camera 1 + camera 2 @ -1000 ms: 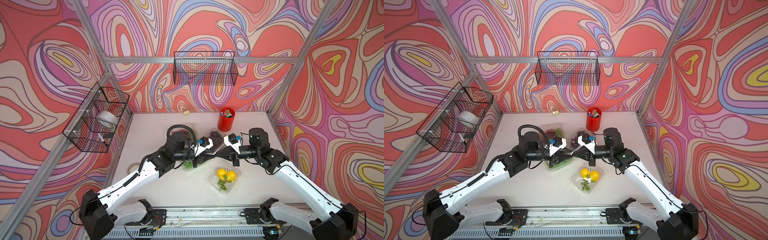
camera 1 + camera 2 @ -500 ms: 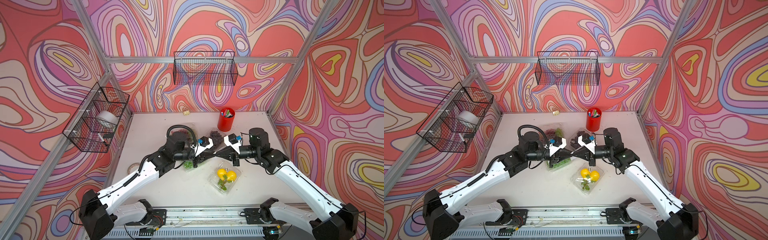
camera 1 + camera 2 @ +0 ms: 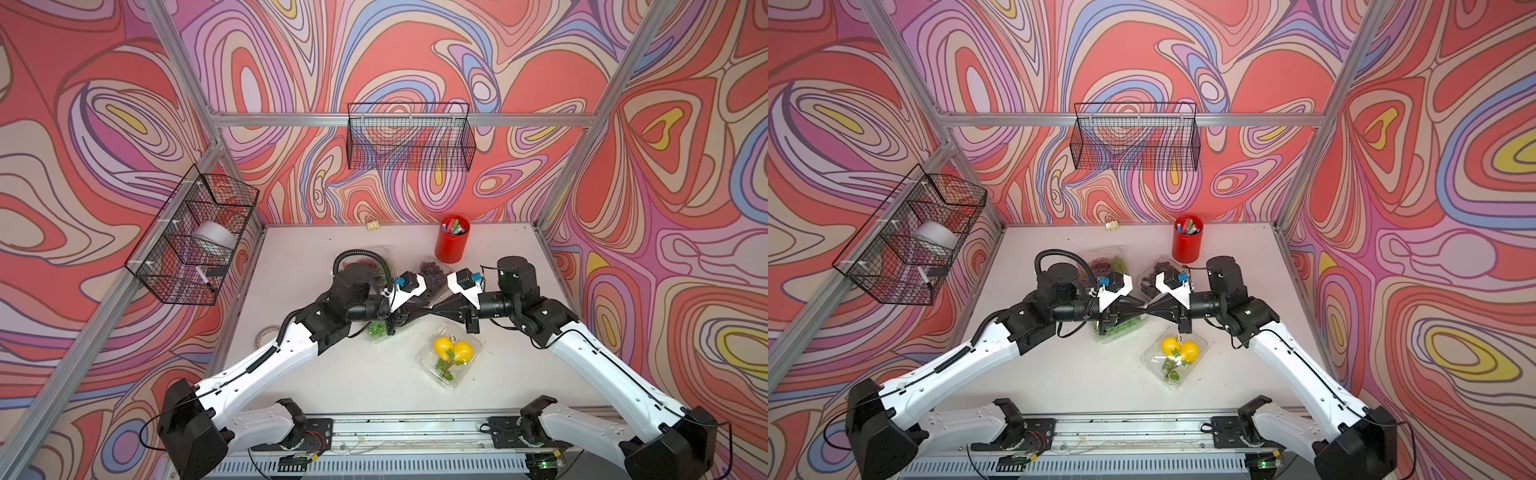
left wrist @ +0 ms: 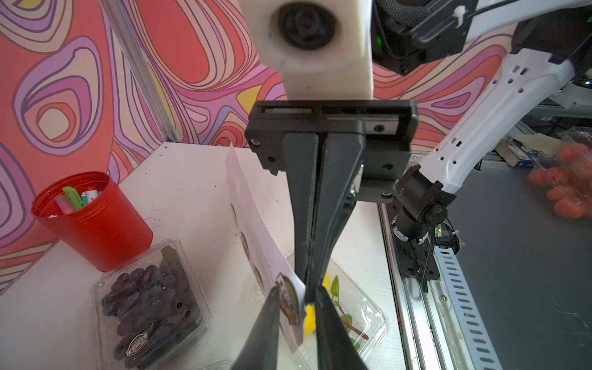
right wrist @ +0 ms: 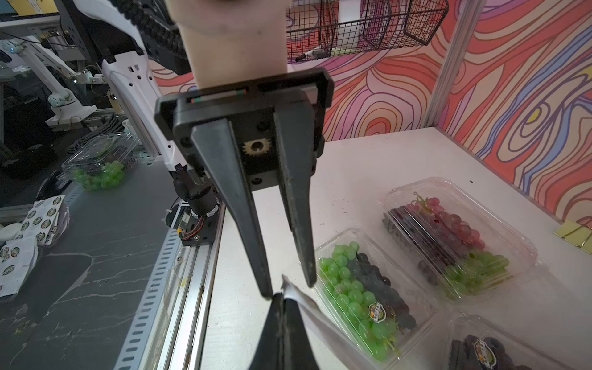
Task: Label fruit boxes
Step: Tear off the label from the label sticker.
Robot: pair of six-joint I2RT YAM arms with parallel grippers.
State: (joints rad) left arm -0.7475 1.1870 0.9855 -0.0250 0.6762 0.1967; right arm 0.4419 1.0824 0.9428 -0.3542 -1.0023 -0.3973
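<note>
Almost nothing has shifted over the last second: both arms keep the same tip-to-tip pose above the middle of the bench (image 3: 332,374), and no box has moved. That suggests you are at the fine stage of peeling a label.

Your right pincer (image 4: 309,290) is pressed together on the edge of the sticker sheet (image 4: 253,224), holding it on edge in the air. Your left pincer (image 5: 287,285) is narrowly spread, its tips straddling the sheet corner where a sticker (image 4: 290,302) sits. I judge that nothing is pinched there yet.

Below, the lemon box (image 3: 451,353) lies toward the front. The green-and-dark grape box (image 5: 362,298) is near it under your left arm. The dark grape box (image 4: 150,301) and the red-green grape box (image 5: 455,237) lie further back. The lemon, green-and-dark and dark grape boxes already carry a round label; I see none on the red-green one. Close gently on the sticker's edge alone, or you may catch the backing too.
</note>
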